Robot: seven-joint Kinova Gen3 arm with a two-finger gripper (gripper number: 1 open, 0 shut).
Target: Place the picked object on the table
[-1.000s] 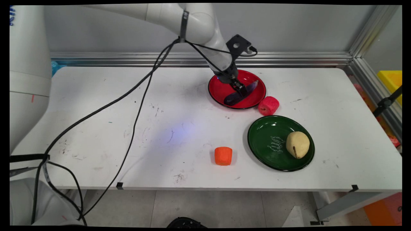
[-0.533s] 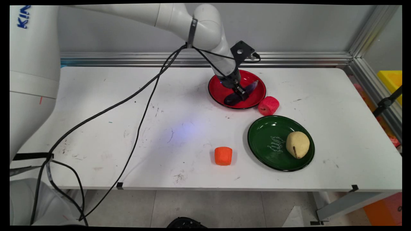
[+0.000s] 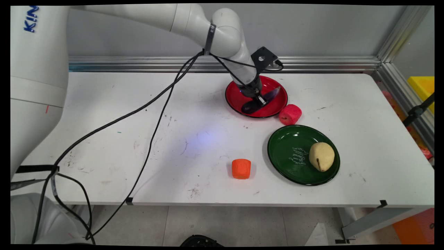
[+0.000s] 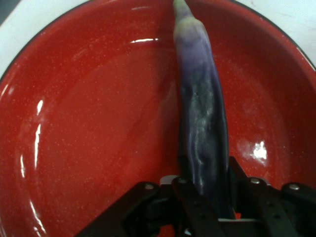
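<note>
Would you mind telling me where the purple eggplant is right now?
The eggplant lies in the red plate at the table's far side, just behind the pink fruit, with the gripper closed around its middle.

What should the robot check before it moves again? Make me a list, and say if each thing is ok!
1. Gripper placed at the eggplant: ok, one finger on each side of it.
2. Fingers squeezing the eggplant firmly: cannot tell, they sit close against it but contact is not clear.
3. Eggplant resting inside the red plate: ok, it lies across the plate's middle.
4. Pink fruit out of the way: ok, it sits on the table beside the red plate's rim.
5. Green plate with the pear on it: ok, apart from the gripper.
6. Orange fruit: ok, far from the arm.
</note>
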